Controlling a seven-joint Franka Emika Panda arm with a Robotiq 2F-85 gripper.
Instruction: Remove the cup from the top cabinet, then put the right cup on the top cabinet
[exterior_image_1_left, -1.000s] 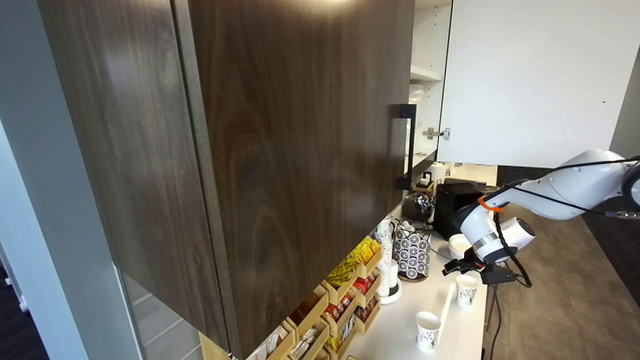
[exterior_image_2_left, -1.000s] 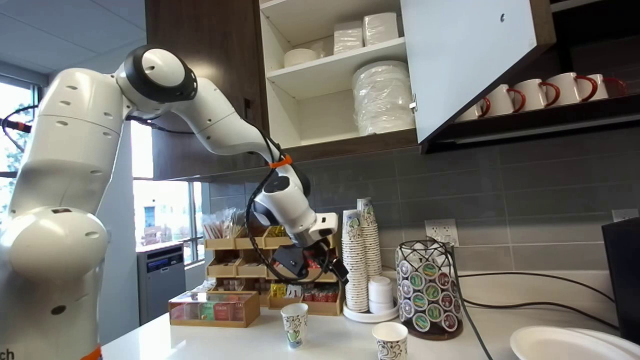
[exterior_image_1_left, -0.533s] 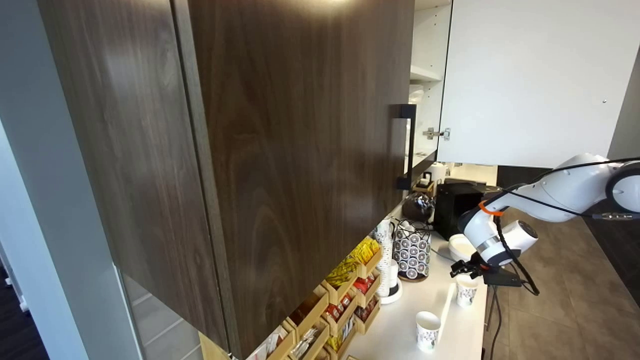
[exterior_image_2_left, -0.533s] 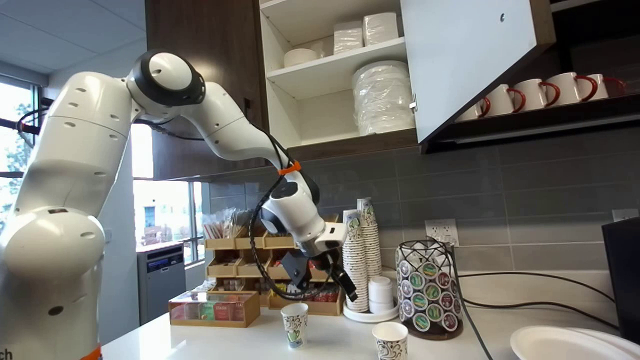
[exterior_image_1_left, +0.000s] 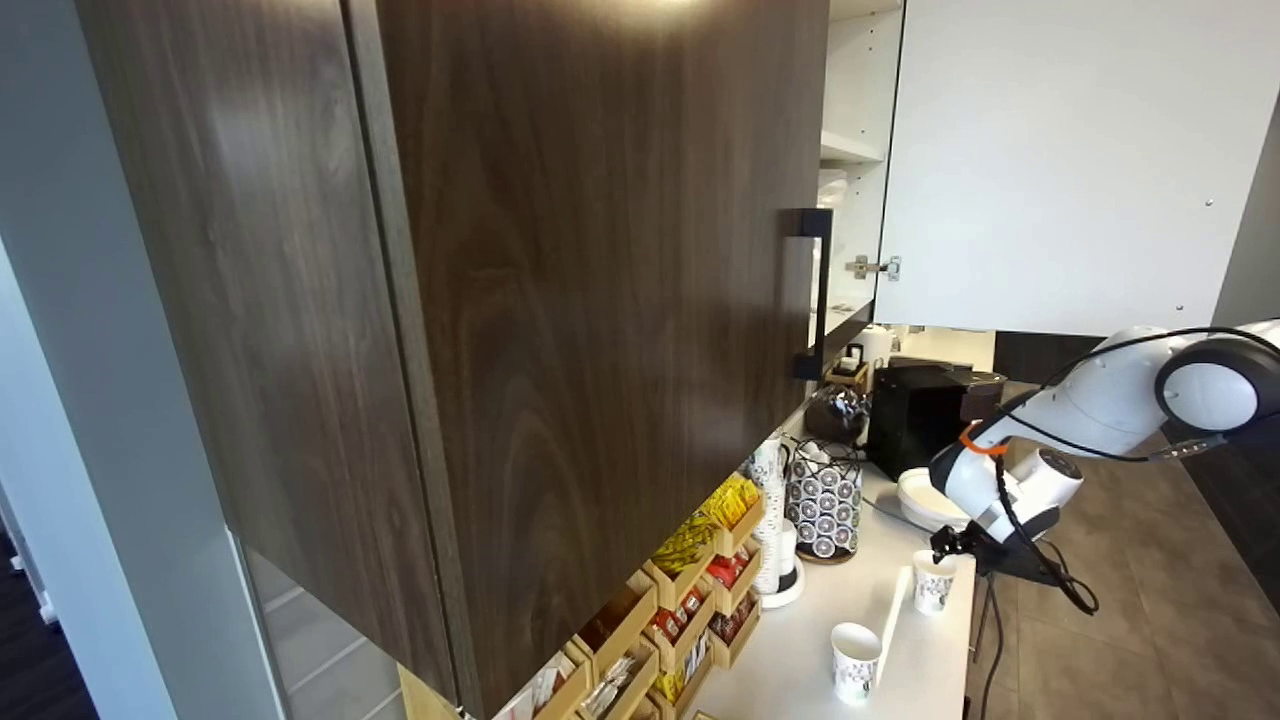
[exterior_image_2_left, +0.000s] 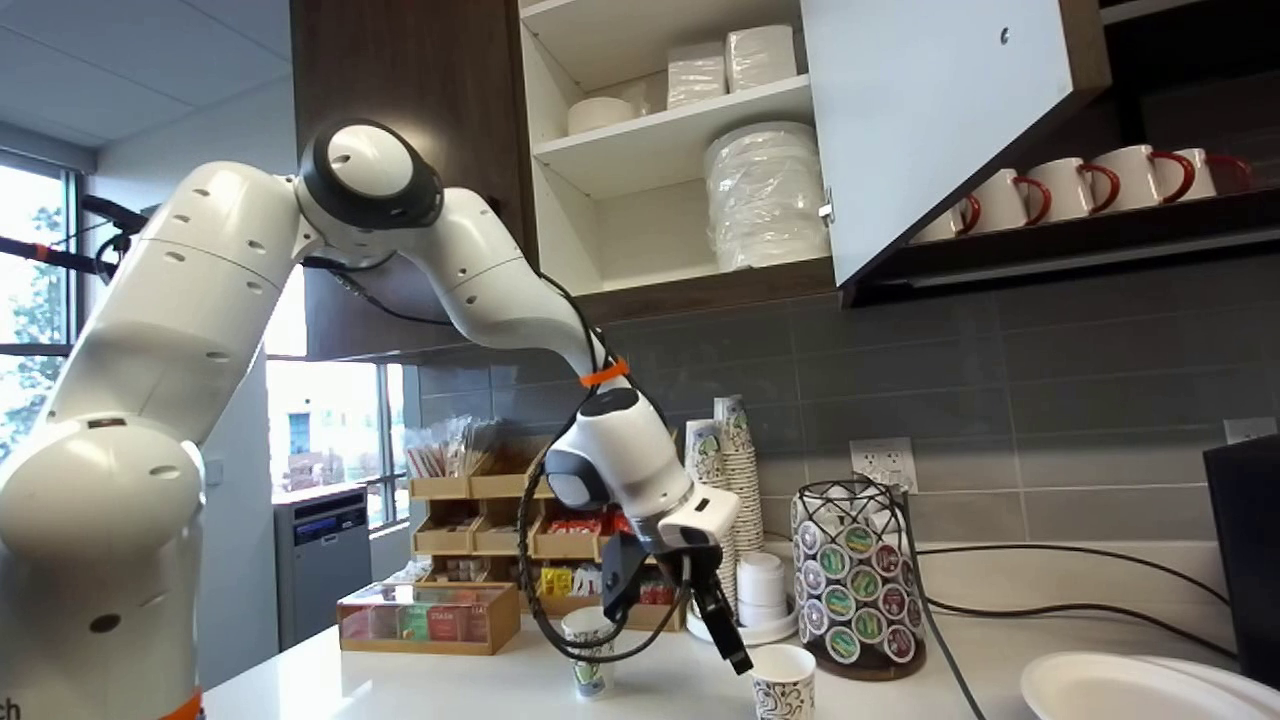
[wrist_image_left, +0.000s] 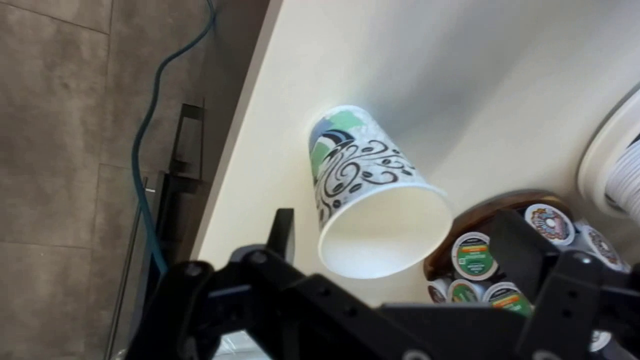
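The right cup is a white paper cup with a black swirl print, standing upright on the counter in both exterior views (exterior_image_1_left: 933, 582) (exterior_image_2_left: 783, 690). In the wrist view the right cup (wrist_image_left: 367, 170) has its open mouth towards my camera. My gripper (wrist_image_left: 398, 225) is open, its fingers apart on either side of the mouth, not touching. It is above and beside the cup in both exterior views (exterior_image_1_left: 940, 543) (exterior_image_2_left: 738, 655). The cup, printed alike, stands farther off (exterior_image_1_left: 856, 655) (exterior_image_2_left: 585, 655), partly hidden by my wrist. The top cabinet (exterior_image_2_left: 410, 60) has its white inner door open (exterior_image_1_left: 1060, 160).
The patterned canister (exterior_image_2_left: 855, 590) stands behind the right cup; its pods show beside my right finger. Cup stacks (exterior_image_2_left: 742, 480), a snack rack (exterior_image_2_left: 470, 510) and a white bowl (exterior_image_2_left: 1130, 685) are on the counter. Wrapped plates (exterior_image_2_left: 765, 200) fill the lower shelf's right side.
My gripper has moved down and towards the right cup, from near the cup stacks to just beside the cup's rim. The cups and the cabinet door have not moved.
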